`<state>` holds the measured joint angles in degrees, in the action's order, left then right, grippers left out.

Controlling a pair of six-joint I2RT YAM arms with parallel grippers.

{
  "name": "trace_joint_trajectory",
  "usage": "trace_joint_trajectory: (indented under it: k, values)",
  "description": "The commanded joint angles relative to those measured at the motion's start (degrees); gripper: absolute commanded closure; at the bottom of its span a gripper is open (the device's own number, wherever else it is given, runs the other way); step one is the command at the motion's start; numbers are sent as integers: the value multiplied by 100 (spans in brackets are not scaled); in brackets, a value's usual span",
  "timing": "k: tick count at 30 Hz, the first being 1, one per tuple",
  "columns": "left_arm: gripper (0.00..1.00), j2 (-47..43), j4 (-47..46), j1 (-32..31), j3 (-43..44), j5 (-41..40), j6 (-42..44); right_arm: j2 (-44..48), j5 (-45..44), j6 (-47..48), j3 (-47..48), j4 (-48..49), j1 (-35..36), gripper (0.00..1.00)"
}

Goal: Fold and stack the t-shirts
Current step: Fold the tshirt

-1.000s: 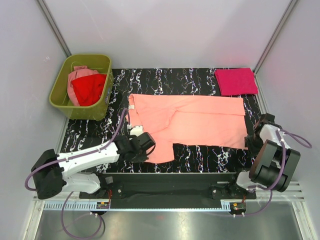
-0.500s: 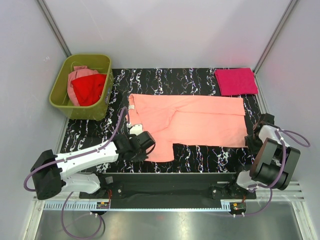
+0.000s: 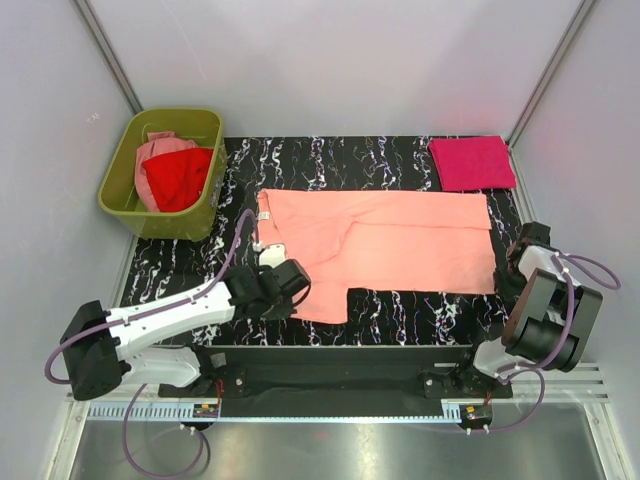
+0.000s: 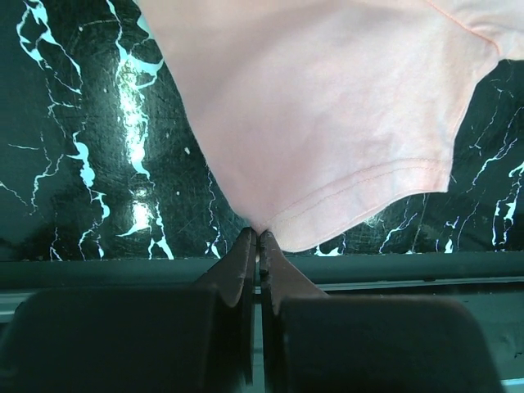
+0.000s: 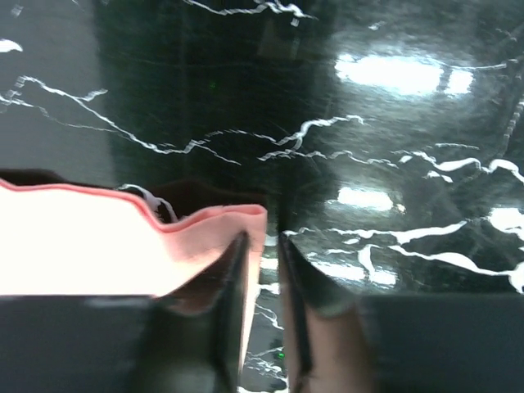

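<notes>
A salmon-peach t-shirt [image 3: 390, 240] lies spread flat across the black marbled mat [image 3: 400, 312]. My left gripper [image 3: 288, 282] is at its near left hem, shut on the cloth; in the left wrist view the hem [image 4: 344, 188] runs right into the closed tips of that gripper [image 4: 259, 233]. My right gripper [image 3: 512, 268] is at the shirt's near right corner. In the right wrist view its jaws [image 5: 262, 239] stand nearly together with the salmon corner [image 5: 205, 237] pinched between them. A folded magenta-pink t-shirt [image 3: 471, 162] rests at the back right. Red [image 3: 178, 178] and dusty pink [image 3: 158, 152] t-shirts lie crumpled in the bin.
An olive-green plastic bin [image 3: 200, 222] stands at the back left, off the mat's corner. Grey walls close in on three sides. A bare strip of mat [image 3: 420, 315] runs between the shirt and the arms' base rail [image 3: 340, 362].
The right gripper has closed from wide open onto the shirt's near right corner. The left gripper stays shut on the hem and has shifted slightly away from the base.
</notes>
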<state>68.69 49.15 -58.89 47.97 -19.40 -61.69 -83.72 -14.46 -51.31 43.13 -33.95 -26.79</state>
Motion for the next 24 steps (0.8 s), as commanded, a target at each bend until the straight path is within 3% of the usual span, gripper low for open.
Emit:
trace_joint_trajectory:
  k: [1, 2, 8, 24]
  values:
    - [100, -154, 42, -26, 318, -310, 122, -180, -224, -11, -86, 284, -20, 91]
    - [100, -145, 77, -17, 362, -415, 140, -136, -259, 42, -86, 310, -20, 100]
    - [100, -48, 438, 315, 898, -820, 438, 277, -137, 472, -130, 425, -20, 100]
    - [100, 364, -71, 1881, 1672, -310, 1905, 585, 83, 965, 362, 302, -2, 100]
